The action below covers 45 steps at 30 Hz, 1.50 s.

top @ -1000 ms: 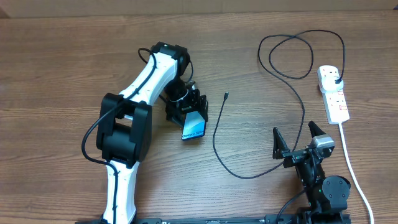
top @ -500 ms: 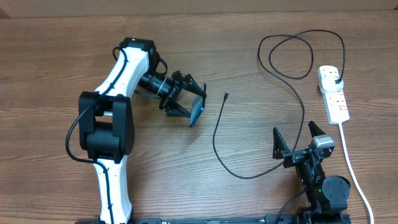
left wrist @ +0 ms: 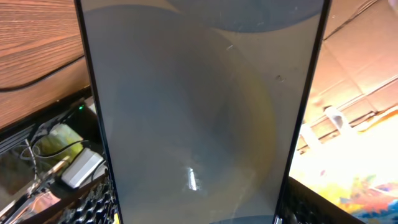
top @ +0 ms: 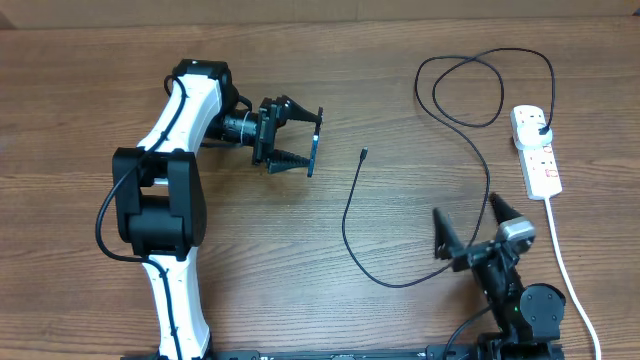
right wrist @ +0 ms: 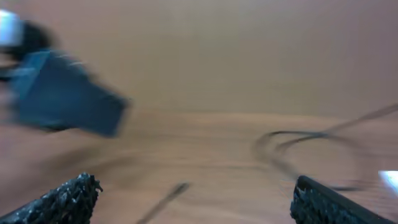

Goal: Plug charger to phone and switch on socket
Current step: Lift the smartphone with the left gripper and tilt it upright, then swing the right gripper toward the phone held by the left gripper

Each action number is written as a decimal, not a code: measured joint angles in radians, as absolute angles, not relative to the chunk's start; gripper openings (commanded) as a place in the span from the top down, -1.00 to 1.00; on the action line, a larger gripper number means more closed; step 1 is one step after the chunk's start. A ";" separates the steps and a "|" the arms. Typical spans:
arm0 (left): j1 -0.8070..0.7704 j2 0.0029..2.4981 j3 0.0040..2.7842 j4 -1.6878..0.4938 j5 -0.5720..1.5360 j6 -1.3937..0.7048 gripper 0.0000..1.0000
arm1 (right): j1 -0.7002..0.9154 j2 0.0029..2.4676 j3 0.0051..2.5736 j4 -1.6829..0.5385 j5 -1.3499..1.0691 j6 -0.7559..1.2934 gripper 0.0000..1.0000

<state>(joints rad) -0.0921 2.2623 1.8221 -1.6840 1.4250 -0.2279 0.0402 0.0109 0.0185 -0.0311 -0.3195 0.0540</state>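
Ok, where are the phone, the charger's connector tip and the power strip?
phone (top: 314, 148): overhead view, middle of its edge-on body.
connector tip (top: 364, 153): overhead view, on the tip itself.
power strip (top: 538, 160): overhead view, middle of its white body.

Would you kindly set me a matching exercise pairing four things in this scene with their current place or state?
Things:
1 phone
2 charger
3 socket
4 right gripper

States:
A open, holding nothing
B white, far right
C clamped in the left gripper
D lying looped, connector tip free

Pairs: 1-C, 2-D, 3-B, 4-A
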 measured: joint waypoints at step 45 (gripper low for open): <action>-0.050 2.263 1.822 -1.687 1.533 -0.228 -0.57 | 0.850 1.434 1.571 -1.253 0.222 0.468 -0.93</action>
